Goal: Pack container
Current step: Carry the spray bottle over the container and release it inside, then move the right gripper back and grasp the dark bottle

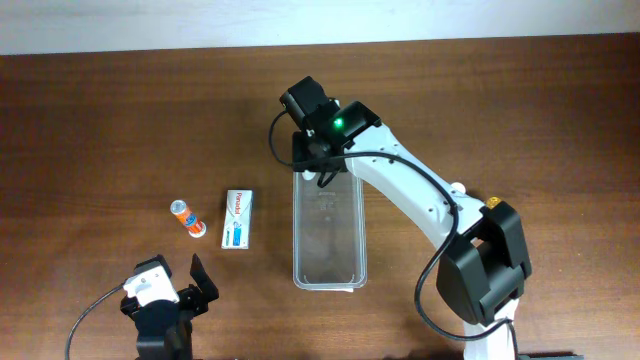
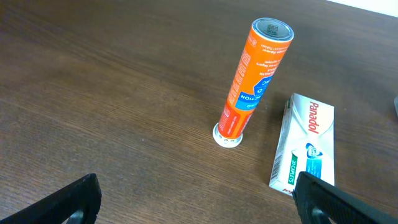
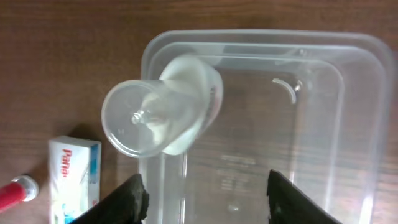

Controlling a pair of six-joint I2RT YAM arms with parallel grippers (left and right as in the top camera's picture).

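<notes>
The clear plastic container [image 1: 328, 280] lies lengthwise at the table's middle; it also shows in the right wrist view [image 3: 367, 93]. A small translucent white bottle [image 3: 155, 118] sits tilted at the container's far left corner, against the rim, its clear cap toward the camera. My right gripper [image 1: 322, 165] hangs over the container's far end, open and empty [image 3: 204, 186], apart from the bottle. My left gripper [image 1: 203, 280] is open and empty at the front left [image 2: 196, 186].
An orange tube [image 1: 187, 219] lies left of the container; it also shows in the left wrist view [image 2: 252, 78] and the right wrist view [image 3: 15, 191]. A white-and-blue Panadol carton [image 1: 238, 219] lies between tube and container [image 2: 305, 149] [image 3: 73, 177].
</notes>
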